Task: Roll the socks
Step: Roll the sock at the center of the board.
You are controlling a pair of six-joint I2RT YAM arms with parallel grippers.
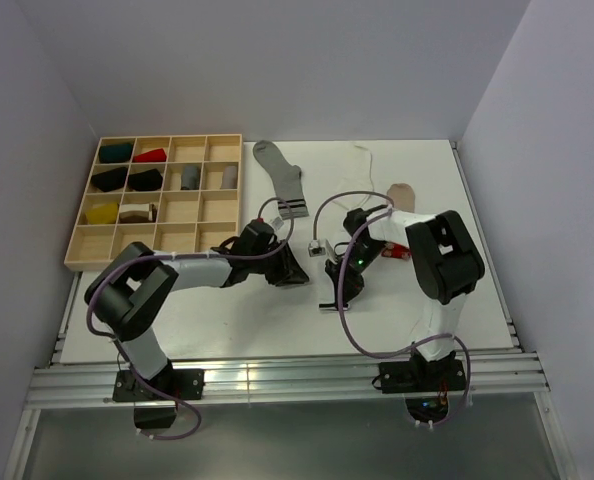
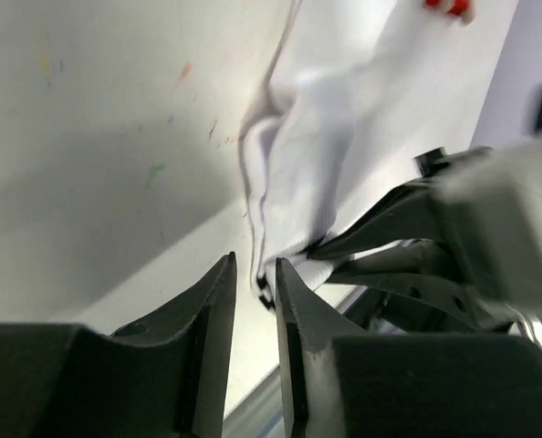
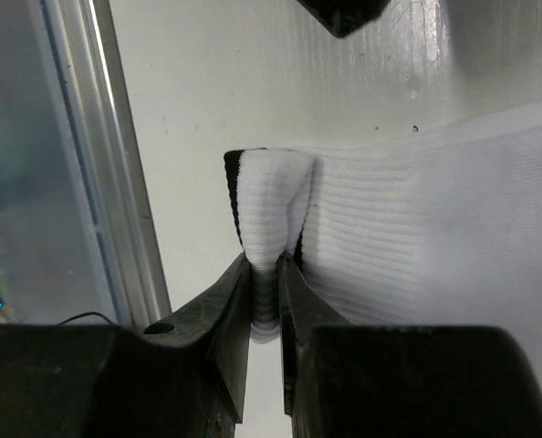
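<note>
White sock (image 3: 417, 210), cuff clenched in right end effector (image 3: 264, 263), left end effector (image 2: 255, 266) parted at 9 o'clock: best rolled tight toward 12 o'clock.

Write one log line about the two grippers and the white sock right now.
right gripper: shut on white sock end | left gripper: open, tips beside that end

White table (image 1: 247, 322) in the middle, boxed in by pale lilac walls (image 1: 277, 60) at the back and on both sides. A metal rail (image 1: 277, 385) runs along its near edge with a dull grey surface (image 1: 277, 445) below, all under soft, even light.
</note>
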